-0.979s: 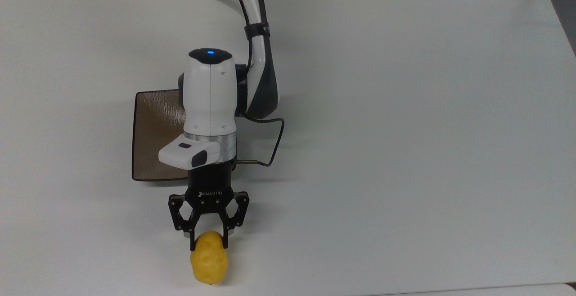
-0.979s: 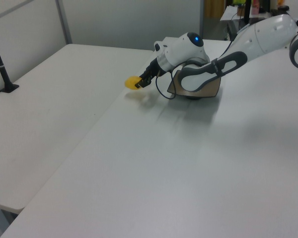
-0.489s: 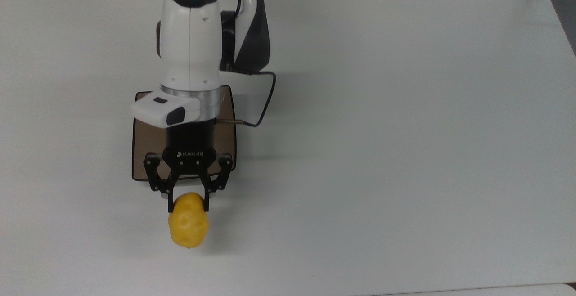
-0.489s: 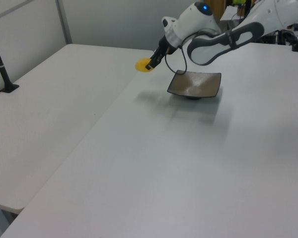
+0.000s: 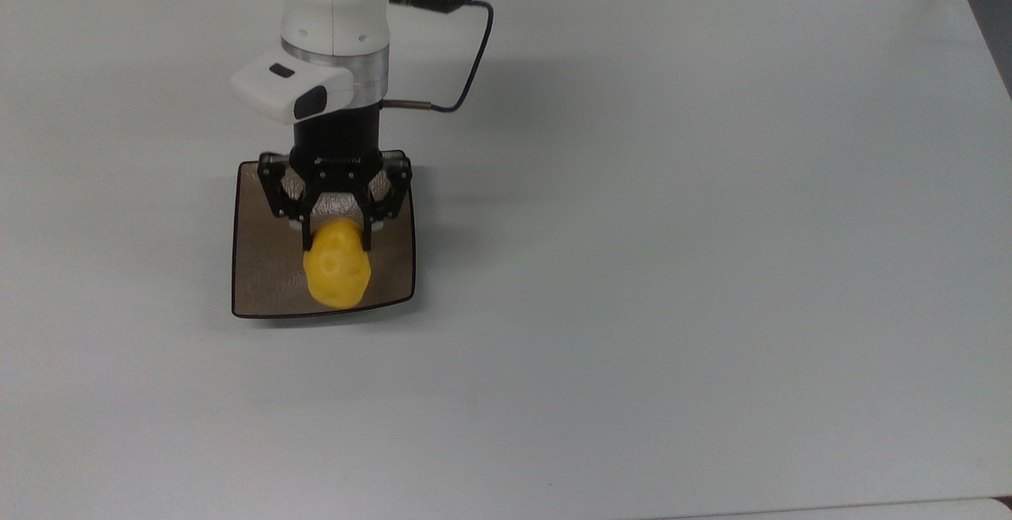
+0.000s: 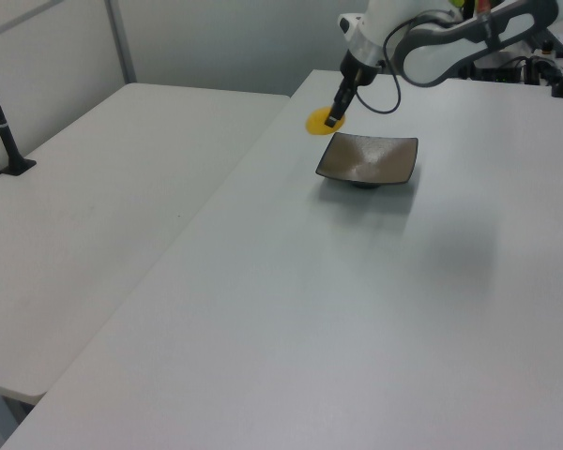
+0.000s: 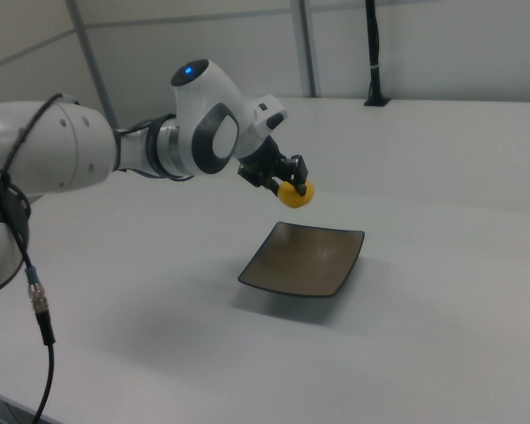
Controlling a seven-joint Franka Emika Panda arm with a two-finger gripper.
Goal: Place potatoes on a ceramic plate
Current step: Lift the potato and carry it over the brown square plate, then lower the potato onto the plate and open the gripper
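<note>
While my gripper point(image 5: 336, 242) pinches the potato point(image 5: 337, 264) between its two black fingers, I see it hanging in the air above the ceramic plate point(image 5: 261, 267), clear of the surface. In the right view the gripper point(image 7: 293, 187) holds the yellow lump point(image 7: 295, 194) well above the brown plate point(image 7: 305, 259), with open space between them. In the left view the potato point(image 6: 318, 122) sits at the gripper's point(image 6: 333, 118) tip, up beside the plate's point(image 6: 368, 160) far left corner as the left view shows it.

Half a second ago, in the top view, the potato hung over bare table just past the plate's lower edge; now it overlaps the plate's lower middle part. A full second ago it was lower in the top view and further from the plate. The arm has drawn back toward the top view's upper edge, so its white wrist now leaves most of the plate uncovered.

The potato juts out beyond the fingertips, away from the wrist, held at its near end. The plate rests on the white table point(image 5: 711, 227).
</note>
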